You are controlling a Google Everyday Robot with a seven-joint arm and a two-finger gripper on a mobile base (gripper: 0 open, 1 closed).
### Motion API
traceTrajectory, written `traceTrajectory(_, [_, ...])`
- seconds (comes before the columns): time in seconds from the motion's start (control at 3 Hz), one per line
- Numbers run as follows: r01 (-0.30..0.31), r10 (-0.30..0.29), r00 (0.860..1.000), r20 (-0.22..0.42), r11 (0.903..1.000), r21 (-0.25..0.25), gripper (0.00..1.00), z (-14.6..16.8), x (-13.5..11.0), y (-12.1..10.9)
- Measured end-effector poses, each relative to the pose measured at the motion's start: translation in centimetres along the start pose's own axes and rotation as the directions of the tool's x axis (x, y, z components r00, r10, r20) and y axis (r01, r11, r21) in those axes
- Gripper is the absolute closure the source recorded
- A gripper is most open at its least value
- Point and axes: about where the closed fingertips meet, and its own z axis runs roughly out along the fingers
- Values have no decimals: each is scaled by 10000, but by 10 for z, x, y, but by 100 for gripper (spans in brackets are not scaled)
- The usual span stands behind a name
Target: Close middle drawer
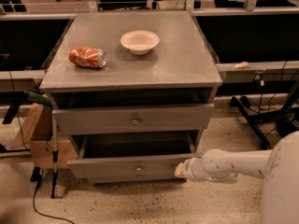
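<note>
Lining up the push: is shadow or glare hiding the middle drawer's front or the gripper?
Camera view: warm, dim light; the middle drawer has its front lit and its inside in deep shadow; the gripper at the front's right end shows pale against it; slight sheen only on the can.

We see a can [87, 57] left of a bowl [139, 41] on the cabinet [182, 69]; below, our gripper [180, 171] is at the right front corner of the middle drawer [107, 167].
</note>
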Motion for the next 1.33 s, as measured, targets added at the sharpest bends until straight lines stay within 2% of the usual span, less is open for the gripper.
traceTrajectory(0.33, [-461, 467, 9987, -216, 9985, 293, 100, -4, 19, -13])
traceTrajectory(0.67, [-454, 468, 9985, -290, 9979, 459, 100, -2, 10, -9])
traceTrajectory(1.0, [57, -73, 9981, 617, 9997, 257, 100, -4, -42, 28])
traceTrajectory(1.33, [63, -79, 9980, 631, 9997, 255, 100, -6, -38, 27])
